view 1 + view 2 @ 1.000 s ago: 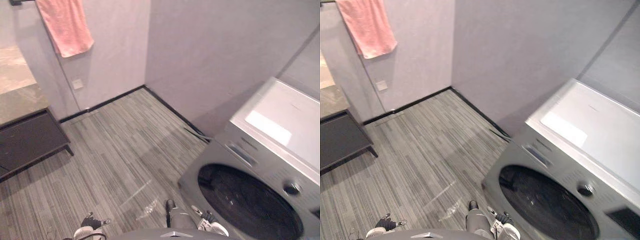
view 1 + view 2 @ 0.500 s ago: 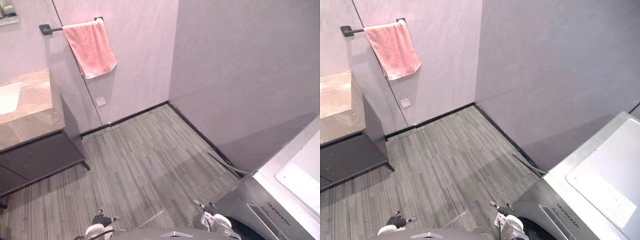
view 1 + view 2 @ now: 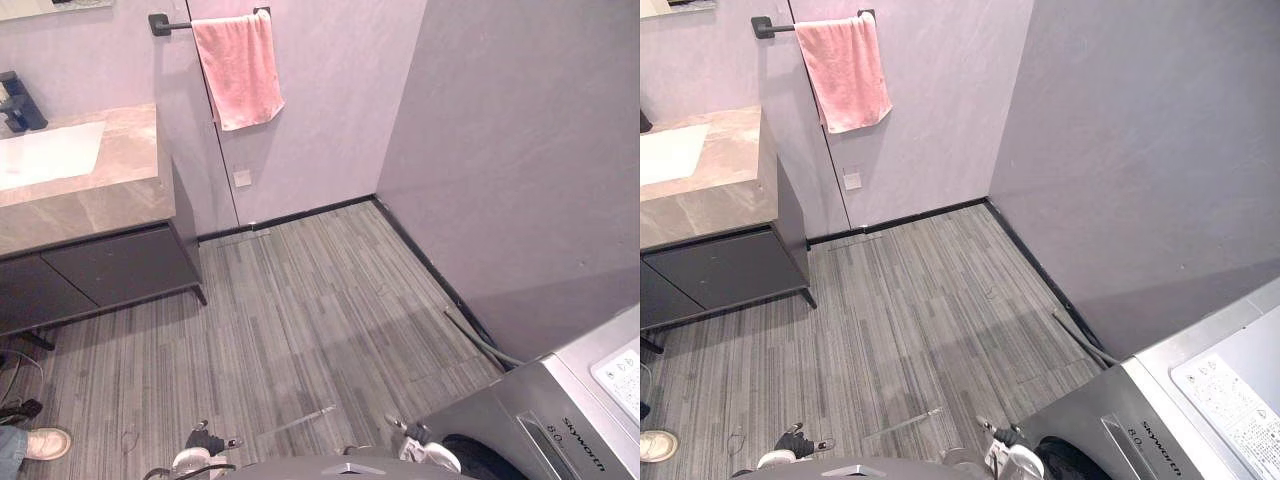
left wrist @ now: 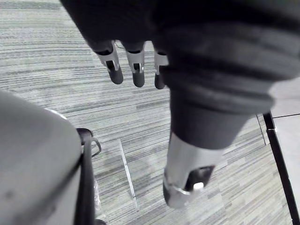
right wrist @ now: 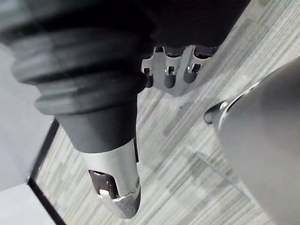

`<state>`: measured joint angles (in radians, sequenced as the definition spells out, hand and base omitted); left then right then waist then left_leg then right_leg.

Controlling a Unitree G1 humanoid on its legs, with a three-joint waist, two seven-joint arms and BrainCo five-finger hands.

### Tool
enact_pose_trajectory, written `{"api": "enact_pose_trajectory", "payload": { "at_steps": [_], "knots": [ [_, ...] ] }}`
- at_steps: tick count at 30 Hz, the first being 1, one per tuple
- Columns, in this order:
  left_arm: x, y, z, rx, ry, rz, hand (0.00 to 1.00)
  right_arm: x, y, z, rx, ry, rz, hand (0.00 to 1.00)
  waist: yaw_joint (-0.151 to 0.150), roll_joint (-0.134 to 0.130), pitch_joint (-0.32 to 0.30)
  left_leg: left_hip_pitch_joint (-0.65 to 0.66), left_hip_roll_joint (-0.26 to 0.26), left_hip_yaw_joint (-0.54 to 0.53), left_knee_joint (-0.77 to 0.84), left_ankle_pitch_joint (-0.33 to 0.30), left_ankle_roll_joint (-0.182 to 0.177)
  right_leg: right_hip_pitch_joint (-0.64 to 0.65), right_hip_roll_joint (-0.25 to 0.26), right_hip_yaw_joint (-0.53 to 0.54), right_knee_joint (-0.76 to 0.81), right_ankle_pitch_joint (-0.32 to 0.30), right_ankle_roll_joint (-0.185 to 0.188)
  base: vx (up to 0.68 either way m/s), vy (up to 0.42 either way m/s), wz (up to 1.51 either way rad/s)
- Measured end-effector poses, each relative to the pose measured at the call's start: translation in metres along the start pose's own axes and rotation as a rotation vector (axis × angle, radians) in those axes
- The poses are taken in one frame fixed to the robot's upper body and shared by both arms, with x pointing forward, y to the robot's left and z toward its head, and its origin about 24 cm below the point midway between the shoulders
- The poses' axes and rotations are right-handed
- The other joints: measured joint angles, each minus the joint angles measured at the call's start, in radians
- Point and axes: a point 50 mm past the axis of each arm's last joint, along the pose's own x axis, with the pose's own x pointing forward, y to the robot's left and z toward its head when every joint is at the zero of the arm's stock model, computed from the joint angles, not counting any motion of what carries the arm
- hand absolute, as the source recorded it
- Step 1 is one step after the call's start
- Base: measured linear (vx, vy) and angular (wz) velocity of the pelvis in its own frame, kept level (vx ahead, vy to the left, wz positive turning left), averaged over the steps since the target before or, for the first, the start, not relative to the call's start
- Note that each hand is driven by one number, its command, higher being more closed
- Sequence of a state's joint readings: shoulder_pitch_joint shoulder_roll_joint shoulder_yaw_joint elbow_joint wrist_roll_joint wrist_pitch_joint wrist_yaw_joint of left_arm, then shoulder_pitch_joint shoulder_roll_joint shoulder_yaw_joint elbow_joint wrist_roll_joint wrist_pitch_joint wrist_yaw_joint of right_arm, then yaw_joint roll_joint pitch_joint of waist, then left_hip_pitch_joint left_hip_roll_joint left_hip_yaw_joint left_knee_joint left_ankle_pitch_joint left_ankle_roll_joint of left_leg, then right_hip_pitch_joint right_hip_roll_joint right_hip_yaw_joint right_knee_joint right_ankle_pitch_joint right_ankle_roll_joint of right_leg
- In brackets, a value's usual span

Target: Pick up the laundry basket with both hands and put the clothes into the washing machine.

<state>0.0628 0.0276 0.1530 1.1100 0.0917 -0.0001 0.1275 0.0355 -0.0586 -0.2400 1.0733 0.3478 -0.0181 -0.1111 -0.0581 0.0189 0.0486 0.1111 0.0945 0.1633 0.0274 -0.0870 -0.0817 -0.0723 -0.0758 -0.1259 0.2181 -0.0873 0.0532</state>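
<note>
The grey washing machine (image 3: 565, 425) stands at the lower right, with the dark edge of its round door (image 3: 1072, 466) just showing at the bottom. My left hand (image 3: 203, 446) hangs low over the striped floor and its fingers (image 4: 124, 66) are straight and hold nothing. My right hand (image 3: 428, 452) hangs beside the machine's front corner. Its fingers (image 5: 169, 71) and thumb (image 5: 115, 188) are relaxed and empty.
A dark vanity cabinet (image 3: 95, 270) with a stone top and white sink (image 3: 45, 155) lines the left wall. A pink towel (image 3: 238, 66) hangs on a rail above. A grey hose (image 3: 478, 341) runs along the right wall. A person's shoe (image 3: 40, 441) is at the lower left.
The camera has swung left: the washing machine slid to the lower right corner, and the vanity, sink and towel rail came into view. Both hands stay hanging low.
</note>
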Motion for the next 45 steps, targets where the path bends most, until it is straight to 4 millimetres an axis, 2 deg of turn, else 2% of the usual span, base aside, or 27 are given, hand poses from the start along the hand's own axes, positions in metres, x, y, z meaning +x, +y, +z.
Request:
{"api": "enact_pose_trajectory", "payload": {
  "at_steps": [4,8,11,12,13,15,16,18,19,20,21,23,24,27,29,31,32,34,38,39,40,41,42,45],
  "knots": [
    [0.000,-0.001,0.000,0.012,0.000,-0.004,0.00,0.000,-0.003,0.000,-0.013,0.004,-0.007,0.00,-0.001,-0.004,0.001,0.011,0.002,0.007,-0.014,0.004,-0.003,0.002,0.007,0.010,-0.007,0.007,-0.002,-0.02,-0.012,-0.09],
    [0.000,-0.001,0.001,0.018,-0.005,-0.006,0.00,0.000,0.003,0.000,-0.069,-0.002,0.016,0.00,0.002,-0.017,0.008,0.011,-0.003,0.043,-0.012,0.000,-0.001,-0.029,0.007,0.047,0.022,0.009,0.002,-0.01,0.013,-0.24],
    [0.001,-0.001,0.007,0.021,-0.021,-0.006,0.00,0.000,0.011,0.003,-0.095,-0.016,0.041,0.00,-0.001,-0.042,0.034,0.011,-0.020,0.061,0.013,-0.015,0.008,-0.072,-0.019,0.075,0.121,-0.018,0.043,-0.02,0.027,-0.18],
    [0.002,0.000,0.011,0.027,-0.029,-0.002,0.00,-0.001,0.014,0.005,-0.090,-0.031,0.052,0.00,-0.003,-0.040,0.045,0.012,-0.017,0.056,0.026,-0.030,0.013,-0.082,-0.023,0.097,0.169,-0.022,0.049,-0.06,0.030,0.14],
    [0.002,0.001,0.011,0.028,-0.031,0.000,0.00,-0.002,0.015,0.005,-0.090,-0.037,0.057,0.00,0.002,-0.032,0.052,0.011,-0.010,0.053,0.029,-0.035,0.019,-0.104,-0.024,0.135,0.213,-0.021,0.047,-0.06,0.038,0.26],
    [0.002,0.003,0.011,0.019,-0.030,0.006,0.00,-0.002,0.018,0.008,-0.090,-0.052,0.066,0.00,0.003,-0.035,0.052,0.011,0.007,0.034,0.039,-0.034,0.018,-0.129,-0.022,0.169,0.288,-0.037,0.009,-0.01,-0.010,0.33],
    [0.002,0.003,0.011,0.013,-0.031,0.009,0.00,-0.003,0.017,0.009,-0.087,-0.063,0.068,0.00,0.004,-0.035,0.052,0.008,0.016,0.022,0.043,-0.033,0.014,-0.140,-0.033,0.182,0.343,-0.058,-0.009,0.02,-0.113,0.44],
    [0.002,0.004,0.012,0.011,-0.036,0.011,0.00,-0.003,0.014,0.005,-0.087,-0.057,0.061,0.00,0.011,-0.036,0.051,0.009,0.045,-0.006,0.059,-0.040,-0.019,-0.133,-0.095,0.211,0.380,-0.067,-0.012,0.03,-0.212,0.32],
    [0.002,0.004,0.013,0.010,-0.039,0.012,0.00,-0.003,0.014,0.006,-0.090,-0.059,0.062,0.00,0.017,-0.037,0.050,0.010,0.053,-0.004,0.061,-0.041,-0.034,-0.132,-0.110,0.222,0.366,-0.061,-0.015,0.06,-0.297,0.00],
    [0.002,0.006,0.012,0.011,-0.039,0.018,0.00,-0.003,0.013,0.003,-0.097,-0.048,0.060,0.00,0.021,-0.050,0.037,0.008,0.063,-0.004,0.058,-0.037,-0.065,-0.120,-0.131,0.237,0.305,-0.015,0.024,0.08,-0.344,-0.09],
    [0.002,0.006,0.010,0.014,-0.030,0.017,0.00,-0.004,0.012,0.001,-0.102,-0.038,0.057,0.00,0.020,-0.054,0.017,0.005,0.085,-0.008,0.047,-0.028,-0.082,-0.088,-0.106,0.221,0.237,-0.050,0.081,0.11,-0.343,-0.17],
    [0.002,0.000,0.009,0.021,-0.022,0.001,0.00,-0.002,0.014,0.009,-0.132,-0.056,0.065,0.00,0.028,-0.021,0.004,-0.012,0.118,0.001,0.022,-0.003,-0.077,-0.071,-0.061,0.213,0.127,-0.072,0.109,0.10,-0.313,-0.40],
    [0.002,-0.006,0.010,0.037,-0.019,-0.017,0.00,0.000,0.013,0.017,-0.161,-0.067,0.068,0.00,0.020,-0.002,0.012,-0.025,0.139,-0.001,0.022,0.017,-0.074,-0.067,-0.034,0.211,0.090,-0.057,0.102,0.03,-0.278,-0.29],
    [0.001,-0.011,0.008,0.062,-0.016,-0.026,0.00,0.001,0.008,0.012,-0.247,-0.024,0.092,0.00,0.022,0.013,0.002,-0.025,0.158,-0.009,0.043,0.052,-0.085,-0.026,-0.019,0.193,0.050,-0.044,0.087,0.01,-0.150,0.10],
    [0.001,-0.009,0.008,0.061,-0.017,-0.018,0.00,0.001,0.007,0.013,-0.249,-0.028,0.086,0.00,0.024,0.012,0.002,-0.028,0.166,-0.028,0.052,0.047,-0.092,-0.009,-0.016,0.174,0.031,-0.037,0.086,-0.04,-0.029,0.26],
    [0.002,-0.006,0.010,0.064,-0.022,-0.006,0.00,0.001,0.007,0.013,-0.246,-0.037,0.084,0.00,0.021,0.013,0.002,-0.064,0.184,-0.036,0.081,0.026,-0.120,-0.011,-0.005,0.154,0.020,-0.027,0.083,-0.08,0.010,0.35],
    [0.002,-0.002,0.013,0.070,-0.035,0.006,0.00,0.001,0.010,0.012,-0.241,-0.039,0.091,0.00,0.018,0.005,0.006,-0.094,0.184,-0.049,0.106,0.020,-0.122,-0.020,-0.008,0.140,0.030,-0.026,0.083,-0.12,0.021,0.35],
    [0.003,0.005,0.019,0.083,-0.059,0.021,0.00,0.000,0.014,0.010,-0.234,-0.040,0.102,0.00,0.025,-0.022,0.023,-0.118,0.178,-0.048,0.141,0.021,-0.116,-0.030,-0.019,0.131,0.054,-0.031,0.083,-0.16,0.022,0.27],
    [0.003,0.008,0.016,0.115,-0.053,0.024,0.00,0.000,0.013,0.008,-0.228,-0.037,0.098,0.00,0.020,-0.024,0.020,-0.098,0.139,-0.047,0.067,0.065,-0.086,-0.029,-0.047,0.130,0.063,-0.049,0.081,-0.17,0.034,0.25],
    [0.004,0.008,0.018,0.110,-0.056,0.021,0.00,-0.001,0.013,0.005,-0.223,-0.029,0.099,0.00,0.017,-0.044,0.018,-0.109,0.107,-0.048,0.103,0.044,-0.060,-0.034,-0.076,0.128,0.061,-0.048,0.082,-0.10,0.068,0.22],
    [0.004,0.007,0.020,0.109,-0.062,0.018,0.00,-0.001,0.010,0.006,-0.223,-0.031,0.092,0.00,0.016,-0.041,0.024,-0.137,0.090,-0.045,0.170,0.018,-0.061,-0.032,-0.085,0.132,0.059,-0.049,0.082,-0.11,0.115,0.21],
    [0.003,0.005,0.017,0.109,-0.056,0.014,0.00,0.000,0.009,0.011,-0.214,-0.046,0.086,0.00,0.009,-0.021,0.024,-0.153,0.080,-0.034,0.198,-0.017,-0.049,-0.025,-0.085,0.154,0.043,-0.049,0.083,-0.11,0.133,0.08],
    [0.002,0.007,0.012,0.109,-0.042,0.020,0.00,0.000,0.007,0.011,-0.214,-0.046,0.082,0.00,0.001,-0.007,0.013,-0.149,0.060,-0.026,0.159,-0.008,-0.037,-0.015,-0.085,0.194,0.012,-0.049,0.082,-0.09,0.129,0.08],
    [0.002,0.010,0.006,0.109,-0.018,0.028,0.00,-0.001,0.011,0.007,-0.200,-0.034,0.088,0.00,-0.007,-0.017,-0.008,-0.119,0.025,-0.032,0.032,0.044,-0.036,0.002,-0.093,0.224,-0.071,-0.032,0.056,-0.03,0.096,0.11]
  ]
}}
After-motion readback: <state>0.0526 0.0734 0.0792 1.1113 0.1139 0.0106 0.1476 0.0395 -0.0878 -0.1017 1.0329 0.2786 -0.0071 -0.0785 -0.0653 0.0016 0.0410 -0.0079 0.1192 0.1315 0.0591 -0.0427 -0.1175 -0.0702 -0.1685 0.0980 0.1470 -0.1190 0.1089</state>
